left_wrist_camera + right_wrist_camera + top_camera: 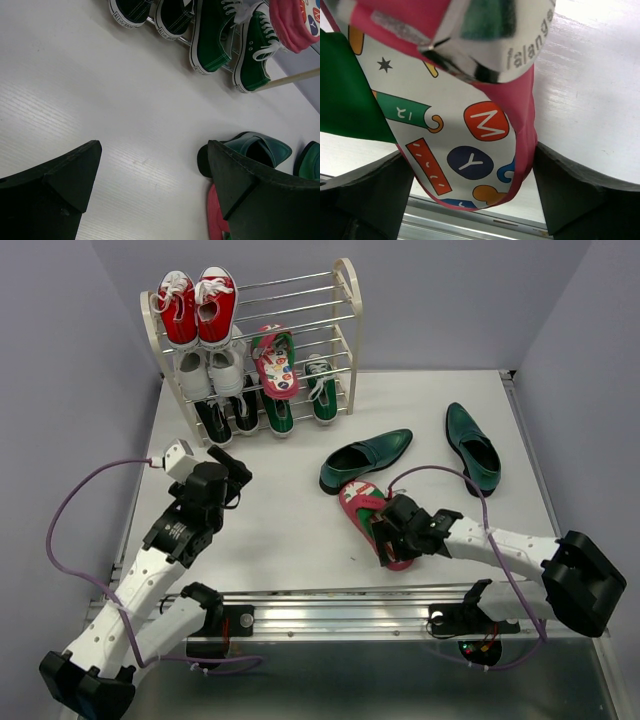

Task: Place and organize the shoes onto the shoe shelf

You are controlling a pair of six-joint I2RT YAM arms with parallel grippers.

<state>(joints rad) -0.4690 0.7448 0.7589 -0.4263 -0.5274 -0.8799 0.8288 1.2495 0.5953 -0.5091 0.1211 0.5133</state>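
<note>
Count: 2 dark green loafers [366, 459] [472, 445], 2 red-pink flip-flops, 2 green sneakers [278, 415] [322, 390]. Also 2 red sneakers [179, 308], 2 white sneakers [193, 375] and 2 black sneakers [213, 420].

Right gripper [470, 200]: jaws spread wide, straddling heel end of table flip-flop [470, 135]. Pad contact w/ its edges is hard to tell. Both loafers lie just beyond this gripper.

Left gripper [155, 195]: spread wide, holding nothing. Shoe shelf [347, 300] stands ahead of it, w/ green sneakers on lowest tier and shelf flip-flop [276, 362] above.

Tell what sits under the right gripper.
A red-pink flip-flop lies on the table under the open right gripper, one end between its fingers; what is beneath the flip-flop is hidden.
</note>
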